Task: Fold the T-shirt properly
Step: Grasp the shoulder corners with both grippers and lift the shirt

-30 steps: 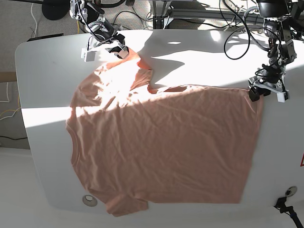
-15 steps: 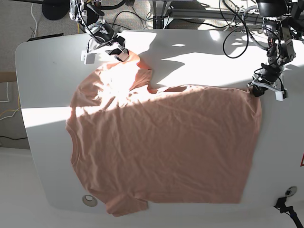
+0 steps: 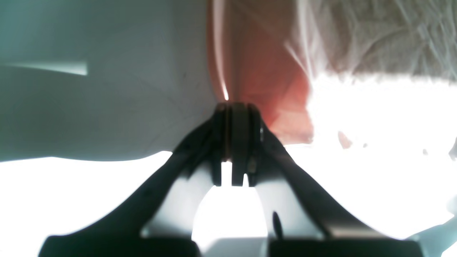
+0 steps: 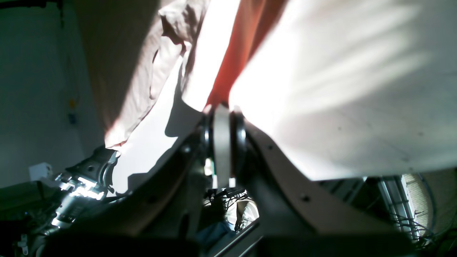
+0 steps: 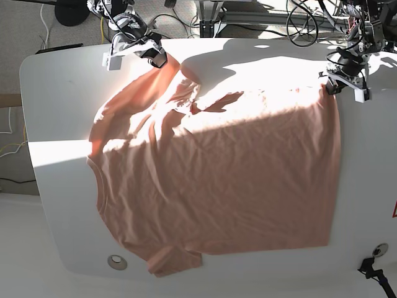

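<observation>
A: How can the T-shirt (image 5: 217, 180) be expected to handle?

B: Thin, wrinkled cloth is seen, so it is judged light and limp, with no stiffness; any unheld part will sag and drag on the table (image 5: 56, 93). It is spread over most of the tabletop, with two far corners held.

A: Held by what?

B: The left gripper (image 5: 330, 85) is clamped on the hem corner; in the left wrist view its jaws are pressed together on a thin edge of cloth (image 3: 250, 78) rising just ahead of them. The right gripper (image 5: 158, 60) is likewise pinched shut on the sleeve end, with fabric (image 4: 246, 39) running away from its tips.

A: Are these good places to hold?

B: Probably: seamed edges are less likely to slip than a single thin layer.

A: What stands in the way?

B: Cables (image 5: 298, 25) hang just behind both grippers, beyond the table edge. A round fitting (image 5: 116, 261) lies well apart, beside the near sleeve. Bunched folds below the right gripper may be trapped in a fold.
</observation>
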